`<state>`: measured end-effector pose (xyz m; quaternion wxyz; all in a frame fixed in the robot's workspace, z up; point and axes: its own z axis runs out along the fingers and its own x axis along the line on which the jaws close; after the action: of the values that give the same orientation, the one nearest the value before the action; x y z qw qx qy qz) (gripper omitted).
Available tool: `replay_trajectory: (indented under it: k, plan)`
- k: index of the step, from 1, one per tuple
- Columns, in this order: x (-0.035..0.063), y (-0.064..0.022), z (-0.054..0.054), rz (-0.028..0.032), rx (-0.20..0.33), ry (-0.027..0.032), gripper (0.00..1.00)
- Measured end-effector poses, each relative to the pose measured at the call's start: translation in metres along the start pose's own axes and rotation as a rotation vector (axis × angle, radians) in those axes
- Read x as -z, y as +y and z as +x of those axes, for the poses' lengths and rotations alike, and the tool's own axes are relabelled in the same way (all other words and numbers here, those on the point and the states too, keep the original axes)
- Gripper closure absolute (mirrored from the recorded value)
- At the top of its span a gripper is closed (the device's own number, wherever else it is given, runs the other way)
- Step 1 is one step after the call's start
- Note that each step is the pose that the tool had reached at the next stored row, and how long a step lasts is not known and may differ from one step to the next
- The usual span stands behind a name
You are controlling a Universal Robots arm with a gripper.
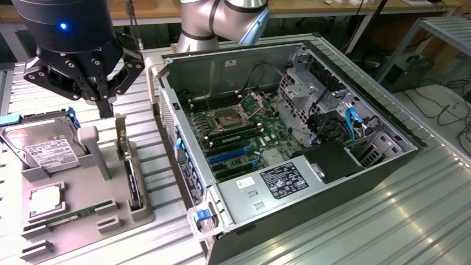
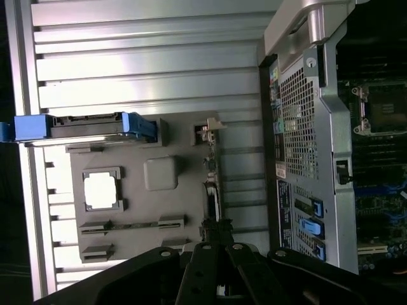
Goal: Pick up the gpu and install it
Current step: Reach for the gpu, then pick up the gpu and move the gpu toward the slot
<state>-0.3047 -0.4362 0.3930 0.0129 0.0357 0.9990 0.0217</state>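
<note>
A: Step in hand?

B: Pick-up, approach stage. The gripper (image 1: 107,109) hangs at the upper left of the exterior frame, fingers pinched together with nothing between them.

A: And the gpu (image 1: 130,174)?

B: It stands on edge in a slot of the grey fixture tray (image 1: 74,218), left of centre, just below and right of the fingertips. It looks untouched. The open computer case (image 1: 383,165) fills the middle and right, and its blue card slots (image 1: 224,156) look free.

A: What does the grasp call for?

B: My judgement: jaws parted first, then centred over the card's thin upper edge (image 2: 212,190) and squared to it. The slot walls sit close, so there is little sideways slack.
</note>
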Motion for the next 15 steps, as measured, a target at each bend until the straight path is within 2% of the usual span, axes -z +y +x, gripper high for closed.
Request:
replay_trajectory:
  k: [15]
  plan:
    - [0.0001,-0.0008,0.0004,0.0000,0.000,0.0000,0.89]
